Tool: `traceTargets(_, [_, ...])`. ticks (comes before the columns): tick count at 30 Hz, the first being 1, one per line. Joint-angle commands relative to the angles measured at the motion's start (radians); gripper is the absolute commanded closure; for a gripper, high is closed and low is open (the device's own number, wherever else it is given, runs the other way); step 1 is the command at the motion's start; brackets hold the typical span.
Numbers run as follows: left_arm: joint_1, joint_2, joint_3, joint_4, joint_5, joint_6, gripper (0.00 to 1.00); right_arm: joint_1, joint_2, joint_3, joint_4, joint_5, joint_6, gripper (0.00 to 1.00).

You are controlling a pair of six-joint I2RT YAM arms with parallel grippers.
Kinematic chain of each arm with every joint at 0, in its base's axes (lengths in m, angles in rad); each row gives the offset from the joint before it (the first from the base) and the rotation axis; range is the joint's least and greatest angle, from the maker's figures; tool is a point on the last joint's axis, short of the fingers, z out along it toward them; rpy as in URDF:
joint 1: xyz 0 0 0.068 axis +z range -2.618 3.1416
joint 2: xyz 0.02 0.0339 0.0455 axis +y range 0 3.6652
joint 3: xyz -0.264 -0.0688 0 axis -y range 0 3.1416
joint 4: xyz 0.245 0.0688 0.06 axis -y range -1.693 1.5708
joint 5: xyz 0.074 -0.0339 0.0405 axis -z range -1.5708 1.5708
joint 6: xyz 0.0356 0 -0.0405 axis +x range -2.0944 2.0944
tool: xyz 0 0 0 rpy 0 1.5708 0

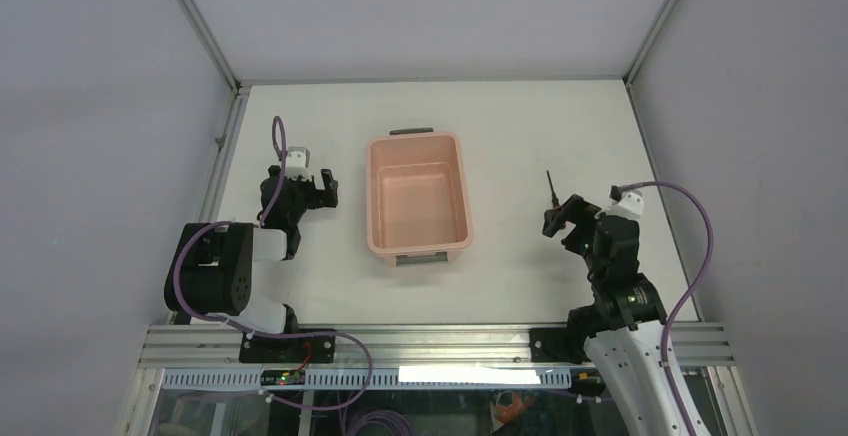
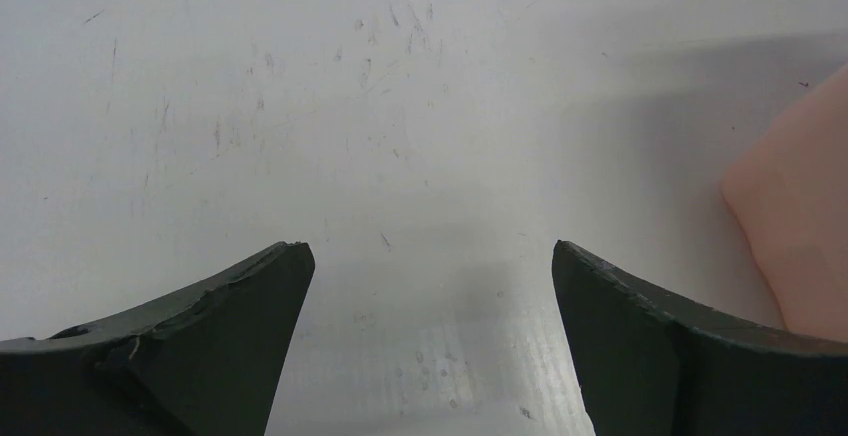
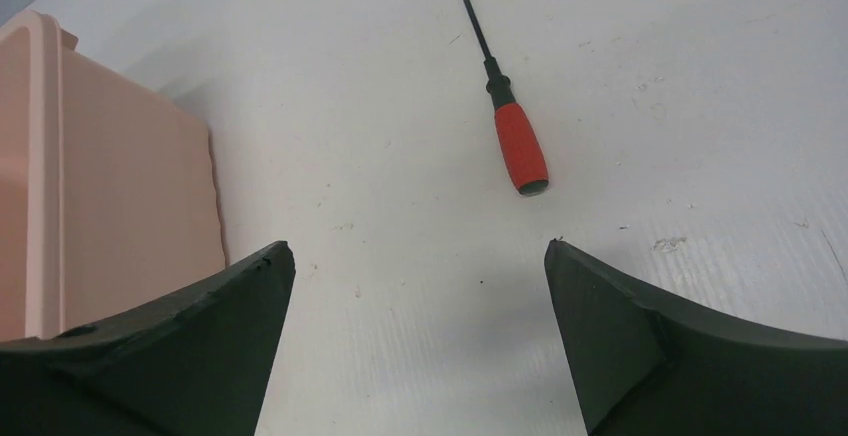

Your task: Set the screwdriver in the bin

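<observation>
Only the right wrist view shows the whole screwdriver [image 3: 510, 121], just ahead of the wide-spread right gripper [image 3: 420, 246], bin [image 3: 120, 176] leftward; the left gripper [image 2: 430, 251] gapes empty too.

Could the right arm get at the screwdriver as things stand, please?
Probably yes: the screwdriver lies on bare table just ahead of the open right gripper, with nothing between them; the bin stands off to one side.

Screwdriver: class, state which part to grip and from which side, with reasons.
Grip the red handle of the screwdriver, the thickest part, not the thin shaft. It lies flat on the table, so the open right gripper should descend from above, closing across the handle.
</observation>
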Motion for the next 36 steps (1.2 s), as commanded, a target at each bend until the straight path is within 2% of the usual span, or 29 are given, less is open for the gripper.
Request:
traceTargets(1, [0.01,-0.002,0.015,0.064,0.011,-0.008,0.01,-0.001,-0.041,-0.004,0.046,0.011,0.009,0.01])
traceTargets(7, [0.01,-0.002,0.015,0.064,0.011,-0.008,0.01,-0.001,-0.112,0.091,0.144,-0.072,-0.089,0.01])
traceTargets(11, [0.01,-0.002,0.015,0.064,0.011,-0.008,0.01,-0.001,-0.018,0.266,0.177,-0.03,-0.166,0.01])
traceTargets(15, [0.01,-0.002,0.015,0.064,0.011,-0.008,0.01,-0.002,0.272,0.575,0.002,0.071,-0.222,0.01])
traceTargets(18, [0.01,-0.002,0.015,0.064,0.011,-0.008,0.01,-0.006,0.576,0.885,-0.276,0.1,-0.258,0.01])
traceTargets(19, [0.01,-0.002,0.015,0.064,0.011,-0.008,0.01,-0.016,0.681,0.993,-0.437,0.093,-0.267,0.01])
traceTargets(21, [0.01,-0.002,0.015,0.064,0.011,-0.008,0.01,-0.061,0.918,1.212,-0.635,0.027,-0.271,0.01])
traceTargets(23, [0.01,-0.002,0.015,0.064,0.011,-0.008,0.01,-0.095,1.056,1.274,-0.708,-0.059,-0.293,0.01])
traceTargets(27, [0.01,-0.002,0.015,0.064,0.011,-0.008,0.01,-0.126,1.245,1.236,-0.708,-0.087,-0.318,0.01])
traceTargets(33, [0.01,-0.002,0.015,0.064,0.011,-0.008,0.01,-0.145,1.442,1.04,-0.548,-0.077,-0.34,0.08])
traceTargets(36, [0.01,-0.002,0.015,0.064,0.011,-0.008,0.01,-0.149,1.529,0.989,-0.49,-0.023,-0.342,0.13])
